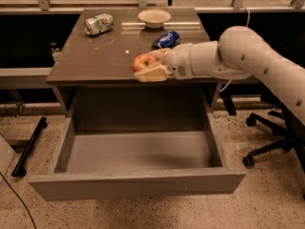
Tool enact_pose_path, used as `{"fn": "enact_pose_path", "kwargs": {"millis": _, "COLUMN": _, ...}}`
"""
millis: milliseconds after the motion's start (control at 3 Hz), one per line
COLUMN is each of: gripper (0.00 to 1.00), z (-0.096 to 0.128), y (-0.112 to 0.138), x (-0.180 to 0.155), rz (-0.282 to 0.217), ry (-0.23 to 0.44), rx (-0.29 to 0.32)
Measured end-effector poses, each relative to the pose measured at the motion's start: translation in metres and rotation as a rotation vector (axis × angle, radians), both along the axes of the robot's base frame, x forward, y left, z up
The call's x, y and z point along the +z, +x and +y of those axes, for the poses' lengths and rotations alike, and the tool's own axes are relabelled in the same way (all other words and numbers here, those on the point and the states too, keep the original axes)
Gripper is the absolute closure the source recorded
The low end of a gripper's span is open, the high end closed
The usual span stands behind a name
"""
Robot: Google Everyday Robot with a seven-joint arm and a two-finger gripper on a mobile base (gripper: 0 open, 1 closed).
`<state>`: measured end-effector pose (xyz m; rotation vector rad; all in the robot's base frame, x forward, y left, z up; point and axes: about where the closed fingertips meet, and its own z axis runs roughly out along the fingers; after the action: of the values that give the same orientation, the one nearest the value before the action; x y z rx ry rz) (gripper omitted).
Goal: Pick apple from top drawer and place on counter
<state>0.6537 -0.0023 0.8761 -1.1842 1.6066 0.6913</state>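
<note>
Just above the frame's centre, the gripper held its fingers clenched on the apple at the front edge of the tabletop, above the open top drawer.

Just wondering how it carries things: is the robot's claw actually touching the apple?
Touching. The camera view shows the gripper shut on the apple, its pale fingers pressed against the fruit at the counter edge.
</note>
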Motion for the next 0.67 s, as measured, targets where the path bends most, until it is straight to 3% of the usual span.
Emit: {"fn": "enact_pose_path", "kwargs": {"millis": 667, "gripper": 1.0, "z": 0.02, "y": 0.051, "x": -0.003, "rz": 0.039, "ry": -0.07, "rx": 0.078}}
